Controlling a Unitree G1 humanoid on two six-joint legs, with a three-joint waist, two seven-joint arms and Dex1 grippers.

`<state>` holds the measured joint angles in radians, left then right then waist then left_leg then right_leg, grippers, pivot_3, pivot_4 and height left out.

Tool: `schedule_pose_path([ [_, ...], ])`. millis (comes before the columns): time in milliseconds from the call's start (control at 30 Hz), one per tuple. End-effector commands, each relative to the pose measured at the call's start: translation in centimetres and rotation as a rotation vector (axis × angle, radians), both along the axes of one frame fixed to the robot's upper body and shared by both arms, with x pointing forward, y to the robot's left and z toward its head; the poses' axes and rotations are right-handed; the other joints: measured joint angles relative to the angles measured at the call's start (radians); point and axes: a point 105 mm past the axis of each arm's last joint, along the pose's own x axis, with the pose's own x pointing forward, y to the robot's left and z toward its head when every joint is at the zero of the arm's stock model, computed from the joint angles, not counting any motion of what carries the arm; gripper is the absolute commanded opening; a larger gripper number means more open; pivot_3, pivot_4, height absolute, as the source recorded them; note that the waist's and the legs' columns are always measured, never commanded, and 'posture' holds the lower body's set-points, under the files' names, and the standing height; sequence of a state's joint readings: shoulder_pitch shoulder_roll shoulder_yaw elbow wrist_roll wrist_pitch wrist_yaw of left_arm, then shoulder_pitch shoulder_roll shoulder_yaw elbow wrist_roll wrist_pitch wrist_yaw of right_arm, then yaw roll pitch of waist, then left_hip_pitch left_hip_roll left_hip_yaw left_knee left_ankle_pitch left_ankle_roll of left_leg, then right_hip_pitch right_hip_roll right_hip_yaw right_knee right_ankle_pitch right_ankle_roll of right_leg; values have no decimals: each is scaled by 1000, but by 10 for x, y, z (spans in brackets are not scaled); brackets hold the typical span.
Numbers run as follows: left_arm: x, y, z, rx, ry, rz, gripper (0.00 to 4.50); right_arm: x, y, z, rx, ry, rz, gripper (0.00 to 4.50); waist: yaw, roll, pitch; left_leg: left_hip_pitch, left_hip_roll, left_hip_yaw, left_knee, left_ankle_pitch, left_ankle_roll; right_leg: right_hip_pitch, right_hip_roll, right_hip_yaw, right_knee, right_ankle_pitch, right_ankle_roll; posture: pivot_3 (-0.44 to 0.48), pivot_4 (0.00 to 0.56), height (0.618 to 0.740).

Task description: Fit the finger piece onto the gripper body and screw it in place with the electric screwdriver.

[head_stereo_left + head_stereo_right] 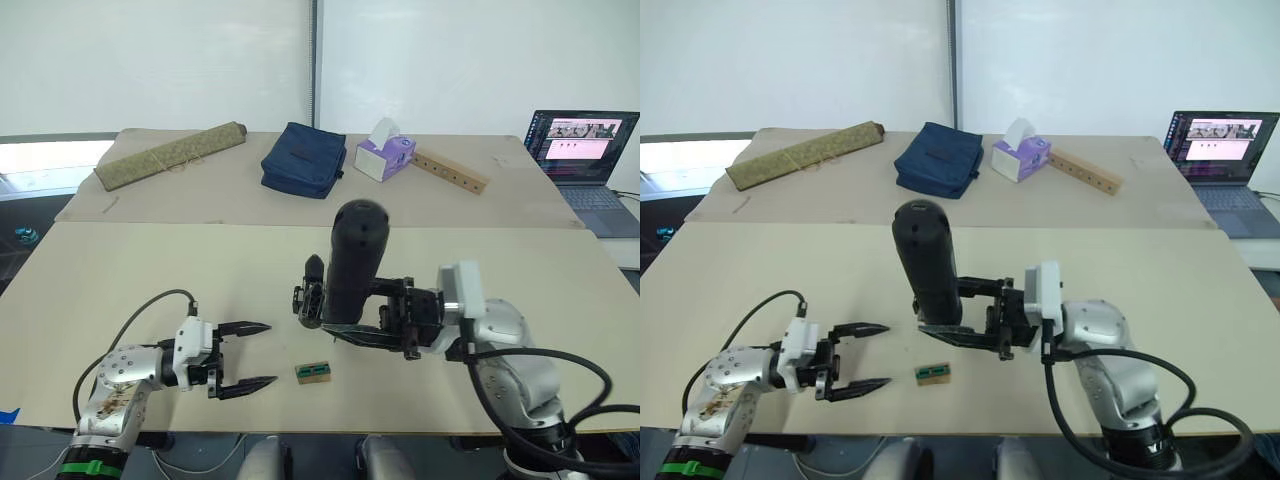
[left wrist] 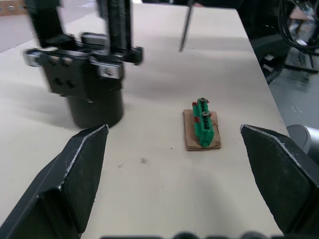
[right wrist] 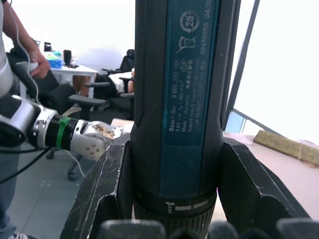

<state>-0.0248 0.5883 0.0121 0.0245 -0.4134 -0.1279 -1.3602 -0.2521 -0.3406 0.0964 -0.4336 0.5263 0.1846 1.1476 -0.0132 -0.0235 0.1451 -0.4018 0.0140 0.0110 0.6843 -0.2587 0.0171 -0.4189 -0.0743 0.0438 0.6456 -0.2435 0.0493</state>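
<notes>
Nearest us, the left end effector hangs low over the desk, fingers spread wide and empty, the green block just beyond its tips. The right end effector is clamped around the electric screwdriver, gripping low on the thick barrel. It looks rigid, fairly heavy and top-heavy. Its long axis stands nearly upright, bit down, right beside the gripper body.
</notes>
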Motion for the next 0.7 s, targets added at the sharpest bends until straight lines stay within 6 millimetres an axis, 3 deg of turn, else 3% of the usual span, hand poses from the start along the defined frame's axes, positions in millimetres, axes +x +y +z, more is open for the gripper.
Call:
schedule_pose_path([
  [33, 5, -8, -2, 6, -3, -2, 4500, -11, 7, 9, 35, -110, 71, 1931, 0, 0, 0, 0, 0, 0, 0, 0, 0, 0, 0, 0, 0, 0, 0, 0, 150, 740],
  [167, 8, -15, -8, 13, 13, 5, 4500, -20, 11, 4, 18, -125, 132, 1931, 0, 0, 0, 1, 0, 0, 0, 0, 0, 0, 1, 0, 1, 0, 0, 0, 150, 740],
  [467, 3, -42, -10, 58, 22, -87, 4500, -19, 9, 14, 35, -26, 147, 1931, 0, 0, 0, 1, 0, -1, 0, 0, 0, 0, 0, 0, 1, 0, 0, 0, 150, 740],
  [700, 0, -50, -20, 112, 63, -95, 4500, -19, 10, 12, 21, 30, 154, 1931, 0, 0, 0, 1, 0, -1, 0, 0, 0, 0, 0, 0, 1, 0, 0, 0, 150, 740],
])
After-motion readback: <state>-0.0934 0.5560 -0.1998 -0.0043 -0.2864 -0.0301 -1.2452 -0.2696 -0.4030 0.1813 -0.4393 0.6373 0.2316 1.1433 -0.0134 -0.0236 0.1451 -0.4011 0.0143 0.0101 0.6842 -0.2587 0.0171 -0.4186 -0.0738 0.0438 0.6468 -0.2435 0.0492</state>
